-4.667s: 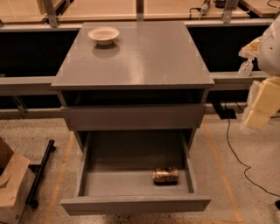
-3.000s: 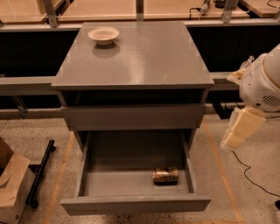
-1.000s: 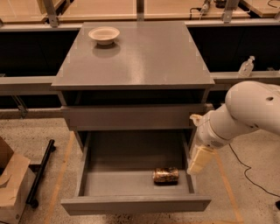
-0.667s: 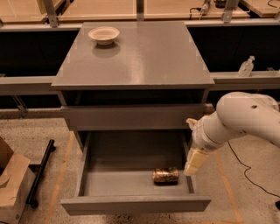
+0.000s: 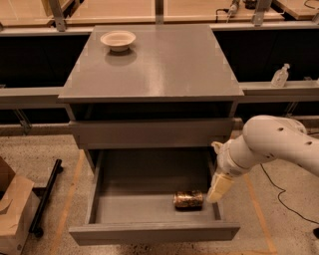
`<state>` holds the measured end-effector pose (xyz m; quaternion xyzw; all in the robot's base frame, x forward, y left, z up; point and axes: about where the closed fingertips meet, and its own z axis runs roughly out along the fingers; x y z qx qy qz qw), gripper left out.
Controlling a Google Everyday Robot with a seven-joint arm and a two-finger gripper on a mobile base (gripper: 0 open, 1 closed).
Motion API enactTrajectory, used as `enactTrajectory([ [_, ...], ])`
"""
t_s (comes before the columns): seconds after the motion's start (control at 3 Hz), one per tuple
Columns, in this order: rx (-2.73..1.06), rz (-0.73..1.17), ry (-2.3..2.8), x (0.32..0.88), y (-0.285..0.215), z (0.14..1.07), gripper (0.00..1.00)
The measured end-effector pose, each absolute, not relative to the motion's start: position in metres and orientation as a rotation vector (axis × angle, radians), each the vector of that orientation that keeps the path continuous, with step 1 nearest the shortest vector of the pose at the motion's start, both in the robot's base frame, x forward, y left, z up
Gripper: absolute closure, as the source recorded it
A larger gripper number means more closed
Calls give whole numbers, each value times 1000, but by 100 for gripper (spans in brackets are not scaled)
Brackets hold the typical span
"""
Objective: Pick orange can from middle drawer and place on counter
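Orange can [image 5: 188, 199]: small cylinder, shiny golden-orange with mottled brownish print, lying on its side at lower centre-right of the frame. It rests on the floor of the middle drawer, near the front wall and close to the right wall

Middle drawer [image 5: 149, 233]: pulled fully open at the bottom of the frame. Wide, grey, plain flat front with no handle, shallow box walls, bare matte floor. All the floor to the left of the can and behind it is open. The tight side is the right, where the can lies close to the wall

My gripper [image 5: 219, 188]: pale cream, tapered, hanging at the drawer's right wall just to the right of the can, tip pointing down. Whether it touches the can I cannot tell, but it is released. It holds nothing that I can see. My arm [image 5: 274, 144] is smooth, white and rounded, and comes in from the right edge of the frame

Upper drawer front [image 5: 149, 133]: flat grey panel, shut, directly above the open drawer, with a dark gap over it

Counter [image 5: 159, 69]: broad, smooth grey top, slightly glossy, squarish with sharp edges, in the upper middle. Most of it is bare

Bowl [image 5: 118, 40]: pale, round, shallow, on the counter's upper left corner

Bottle [image 5: 280, 75]: small and clear, on a grey ledge at the right edge

Cardboard box [image 5: 12, 214]: brown, lower left, with a black bar [image 5: 45, 196] beside it

Floor [image 5: 269, 234]: speckled and pale, crossed by a black cable [image 5: 281, 196] at lower right

Wooden tables [image 5: 114, 9]: light, along the top edge
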<state>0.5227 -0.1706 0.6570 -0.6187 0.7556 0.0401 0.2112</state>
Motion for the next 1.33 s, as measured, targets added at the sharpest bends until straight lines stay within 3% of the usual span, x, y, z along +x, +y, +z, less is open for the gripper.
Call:
enactTrajectory([
  [1.33,-1731,147,2109,579,-128,529,0],
])
